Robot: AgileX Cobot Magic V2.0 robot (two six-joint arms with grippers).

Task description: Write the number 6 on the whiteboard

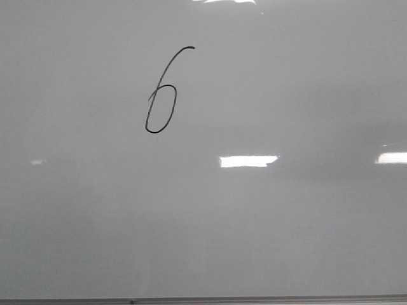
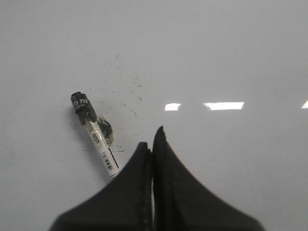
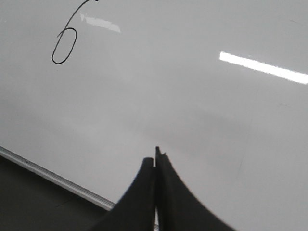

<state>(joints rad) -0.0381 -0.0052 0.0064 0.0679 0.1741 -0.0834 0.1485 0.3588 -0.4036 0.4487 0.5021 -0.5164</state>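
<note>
A thin black number 6 (image 1: 160,95) stands slanted on the glossy pale whiteboard (image 1: 267,229), up and left of the middle in the front view; no arm shows there. In the right wrist view the number 6 (image 3: 65,45) lies far from my right gripper (image 3: 155,158), which is shut and empty above the whiteboard (image 3: 192,96) near its edge. My left gripper (image 2: 151,140) is shut with nothing between its fingers. A white marker pen (image 2: 95,132) with a black cap lies on the whiteboard (image 2: 216,57) just beside it, apart from the fingers.
The whiteboard's thin frame (image 3: 53,178) runs past my right gripper, with a dark surface (image 3: 33,207) beyond it. Faint dark smudges (image 2: 127,94) mark the board near the pen. Bright light reflections (image 1: 248,161) lie across the board.
</note>
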